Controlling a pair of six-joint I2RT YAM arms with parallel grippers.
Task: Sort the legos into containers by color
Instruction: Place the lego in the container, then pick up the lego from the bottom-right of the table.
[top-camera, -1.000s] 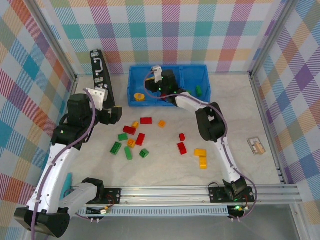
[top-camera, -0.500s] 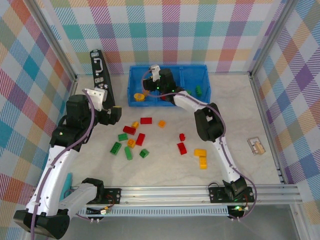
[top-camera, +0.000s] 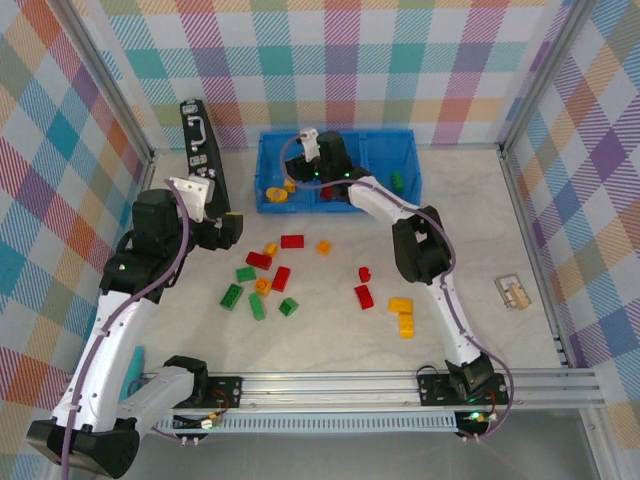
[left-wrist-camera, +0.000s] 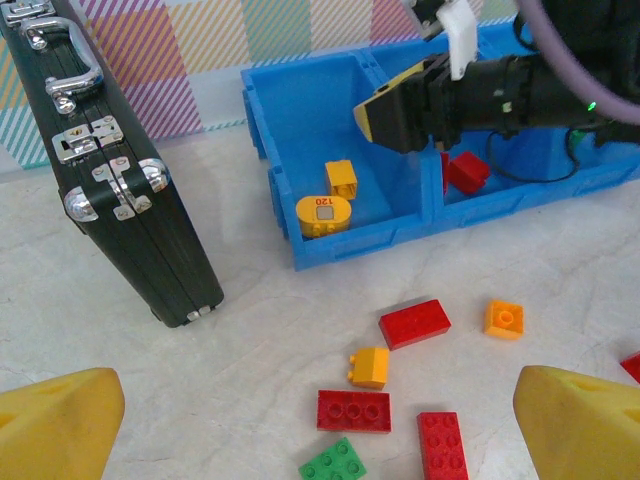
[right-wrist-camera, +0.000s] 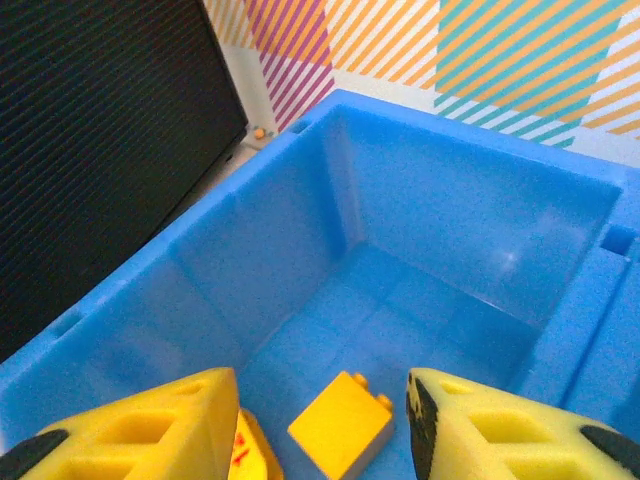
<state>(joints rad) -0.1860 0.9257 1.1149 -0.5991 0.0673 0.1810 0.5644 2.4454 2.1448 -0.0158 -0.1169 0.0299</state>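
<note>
Right pincer (right-wrist-camera: 322, 400), half open, low over left container (right-wrist-camera: 430, 200).

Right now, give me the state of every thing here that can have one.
left gripper: open, empty.
right gripper: half open, empty, over the blue bin.
black case: shut, standing on edge.
blue bin: open-topped; yellow pieces in the left compartment, red brick in the middle, green brick in the right.
legos on the table: loose, unsorted.
</note>
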